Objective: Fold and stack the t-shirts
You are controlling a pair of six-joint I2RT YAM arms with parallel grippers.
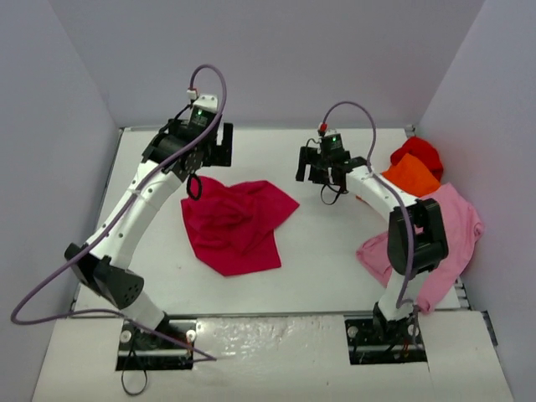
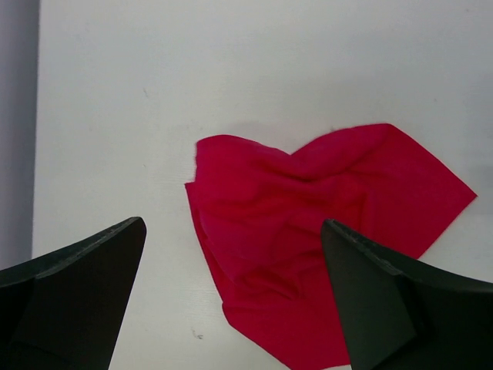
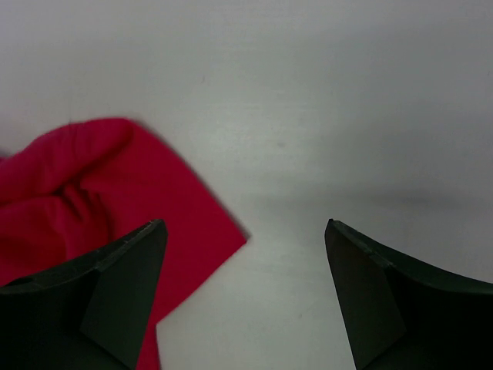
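A raspberry-red t-shirt (image 1: 237, 222) lies crumpled near the middle of the white table (image 1: 318, 260). In the left wrist view this raspberry-red t-shirt (image 2: 316, 223) spreads below and beyond my fingers. My left gripper (image 1: 213, 149) hangs open above the shirt's far left corner, holding nothing. My right gripper (image 1: 322, 170) is open too, just right of the shirt's right corner (image 3: 192, 223), with that corner showing between its fingers. At the right wall lie a bright red t-shirt (image 1: 419, 152), an orange one (image 1: 412, 176) and a pale pink one (image 1: 448, 226).
Grey walls close in the table on the left, back and right. The right arm's elbow (image 1: 416, 234) stands over the pale pink shirt. Both arm bases (image 1: 159, 339) are bolted at the near edge.
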